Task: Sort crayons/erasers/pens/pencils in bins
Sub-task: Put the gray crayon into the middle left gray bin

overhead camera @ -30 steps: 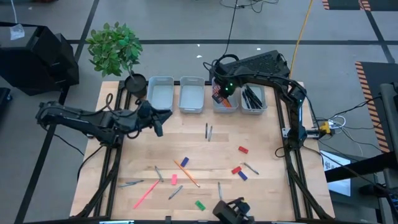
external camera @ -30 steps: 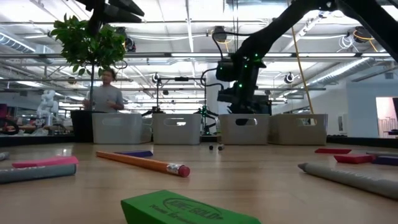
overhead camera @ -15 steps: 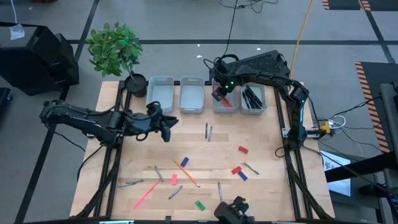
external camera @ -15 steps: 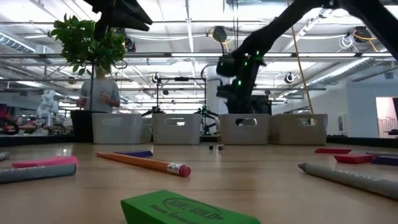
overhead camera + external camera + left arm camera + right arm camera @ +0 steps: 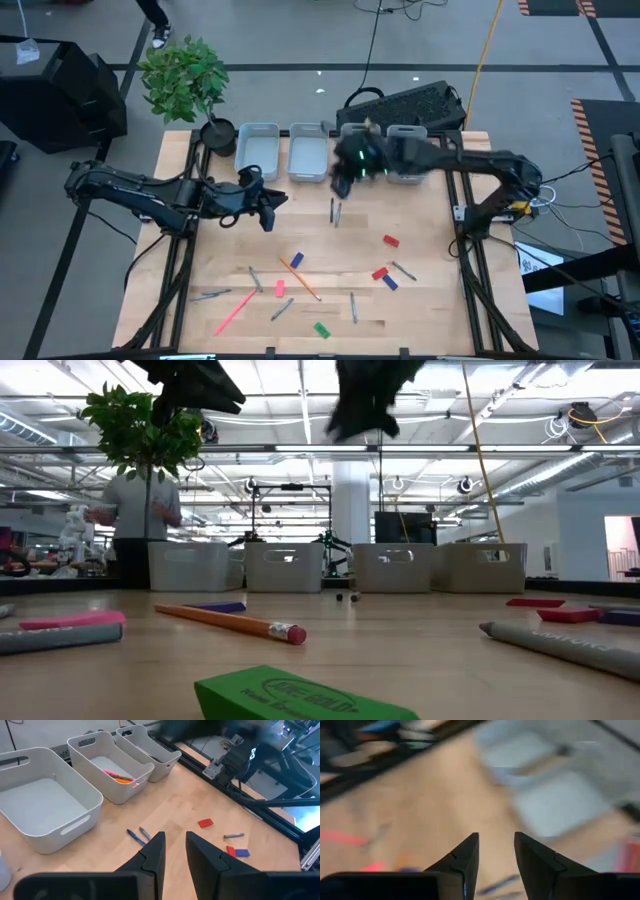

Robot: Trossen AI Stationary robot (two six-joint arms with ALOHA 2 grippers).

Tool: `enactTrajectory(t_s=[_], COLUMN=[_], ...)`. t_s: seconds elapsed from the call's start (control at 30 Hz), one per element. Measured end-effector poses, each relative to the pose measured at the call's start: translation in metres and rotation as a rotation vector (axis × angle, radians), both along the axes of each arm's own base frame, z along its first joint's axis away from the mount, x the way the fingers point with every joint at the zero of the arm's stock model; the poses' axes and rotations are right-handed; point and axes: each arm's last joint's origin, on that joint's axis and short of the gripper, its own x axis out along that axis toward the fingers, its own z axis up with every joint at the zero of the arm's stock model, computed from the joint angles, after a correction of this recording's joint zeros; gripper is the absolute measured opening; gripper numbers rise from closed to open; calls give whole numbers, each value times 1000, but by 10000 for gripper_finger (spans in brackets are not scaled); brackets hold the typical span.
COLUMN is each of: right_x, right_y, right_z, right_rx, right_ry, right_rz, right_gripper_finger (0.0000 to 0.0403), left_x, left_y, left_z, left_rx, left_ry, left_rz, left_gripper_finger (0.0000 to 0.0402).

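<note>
1. Right wrist view is smeared: behind the right pincer (image 5: 493,851), whose two dark fingers stand apart with nothing between them, pale bin shapes and wood can be made out.
2. High view shows that pincer (image 5: 345,170) as a dark blur over the near edge of the bins (image 5: 307,152), between the second and third tub; the third and fourth tubs are partly hidden by the arm.
3. Low view cuts both arms off at the top edge.
4. The left pincer (image 5: 173,851) hovers over bare wood in front of the first two tubs, released and empty.
5. Four alike pale grey-white tubs stand in a row along the far edge of the tabletop (image 5: 430,250); the left wrist view shows the nearest empty and pink and orange sticks in the next.
6. The erasers (image 5: 390,241), short red, blue, pink and green blocks, lie scattered on the near half among pens and pencils; the green one (image 5: 300,696) fills the low view's foreground.
</note>
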Motion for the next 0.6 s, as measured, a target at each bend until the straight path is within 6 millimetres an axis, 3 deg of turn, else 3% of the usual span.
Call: enactTrajectory(t_s=[0.1, 0.2, 0.43, 0.6], right_x=[0, -1, -4, 1], right_y=[39, 65, 99, 114], right_z=[5, 2, -40, -66], right_rx=[31, 31, 52, 79], right_ry=[-100, -178, -42, 52], right_rz=[129, 185, -120, -220], right_gripper_finger=[120, 120, 120, 120], left_x=[0, 0, -1, 0], left_y=[-1, -1, -6, -10], left_z=[0, 0, -2, -4], left_rx=[1, -2, -14, -13], left_ry=[6, 9, 21, 29], left_rz=[-28, -43, -45, -60], left_gripper_finger=[81, 81, 81, 88])
